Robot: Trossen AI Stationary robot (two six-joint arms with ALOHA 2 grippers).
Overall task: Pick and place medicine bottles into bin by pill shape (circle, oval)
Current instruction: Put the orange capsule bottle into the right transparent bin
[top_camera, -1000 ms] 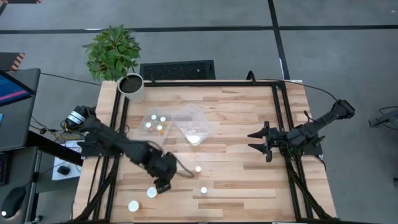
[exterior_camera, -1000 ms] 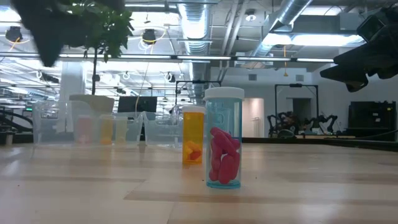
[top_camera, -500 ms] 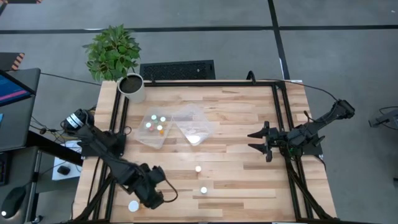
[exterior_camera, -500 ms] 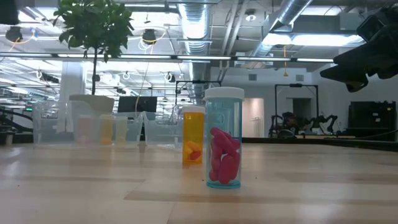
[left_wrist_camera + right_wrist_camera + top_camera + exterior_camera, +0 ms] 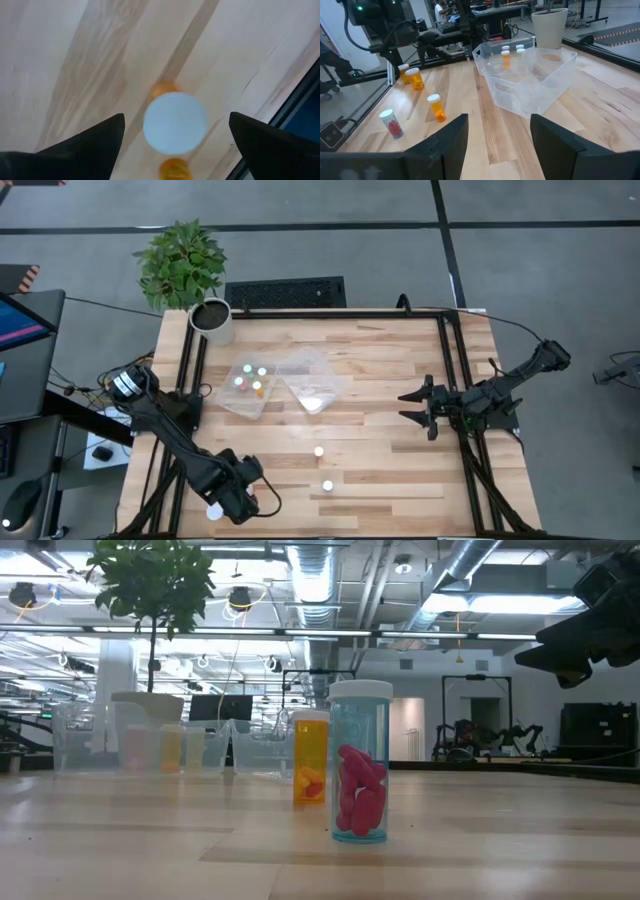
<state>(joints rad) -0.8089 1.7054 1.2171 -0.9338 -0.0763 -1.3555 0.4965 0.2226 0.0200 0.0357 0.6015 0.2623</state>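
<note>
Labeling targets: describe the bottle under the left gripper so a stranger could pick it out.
Start at the table's near-left corner, where the left gripper hovers open. The bottle stands upright right below it: orange, with a wide white cap, beside another orange one, far from the two mid-table bottles.

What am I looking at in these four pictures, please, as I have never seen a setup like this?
It is a two-armed robot at a wooden table. One picture looks straight down, one looks level across the tabletop, and two come from cameras on the wrists. The left gripper hangs open above a white-capped orange bottle near the front left corner, holding nothing. The right gripper waits open at the right side. Two clear bins sit mid-table; one already holds several bottles. Two more bottles stand loose, beside a potted plant.
</note>
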